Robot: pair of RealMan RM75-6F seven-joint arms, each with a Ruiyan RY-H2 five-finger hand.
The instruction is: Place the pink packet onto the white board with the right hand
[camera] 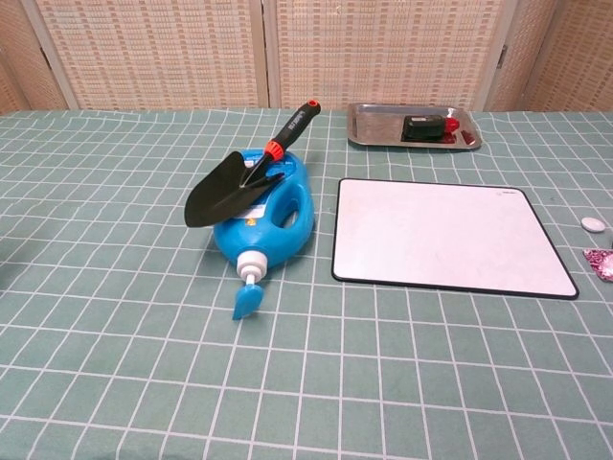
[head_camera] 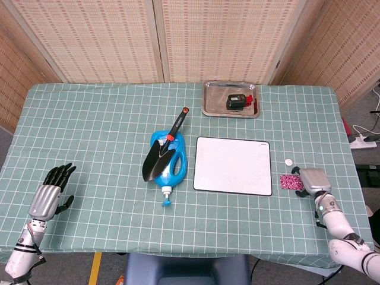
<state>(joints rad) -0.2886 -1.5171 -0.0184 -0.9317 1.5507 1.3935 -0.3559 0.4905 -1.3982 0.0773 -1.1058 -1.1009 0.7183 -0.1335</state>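
- The right hand point(head_camera: 313, 181) is seen at the right edge of the table point(head_camera: 89, 130) in the head view, its back turned upward; whether its fingers are spread or curled cannot be told, since they are hidden beneath it.
- The pink packet point(head_camera: 290, 181) is found lying flat on the cloth just beside the right hand, on its inner side; whether the fingertips touch it cannot be made out. In the chest view only a corner of the packet is caught at the frame's right edge.
- The white board point(head_camera: 233, 165) is laid further inward from the packet, well clear of the right hand, with bare cloth between board and packet.
- A small white disc point(head_camera: 288, 161) is seen just beyond the packet, away from the right hand's wrist.
- The left hand point(head_camera: 50, 193) is rested at the opposite side of the table, released, with its dark fingers spread and nothing held.
- A blue spray bottle point(head_camera: 169, 166) is laid on its side between the two hands, just beyond the board's far side from the right hand, and a black trowel point(head_camera: 160, 153) with a red-tipped handle is rested across it.
- A metal tray point(head_camera: 231, 99) is placed far ahead of the right hand, at the back of the table, with a black and red device point(head_camera: 240, 101) inside it.
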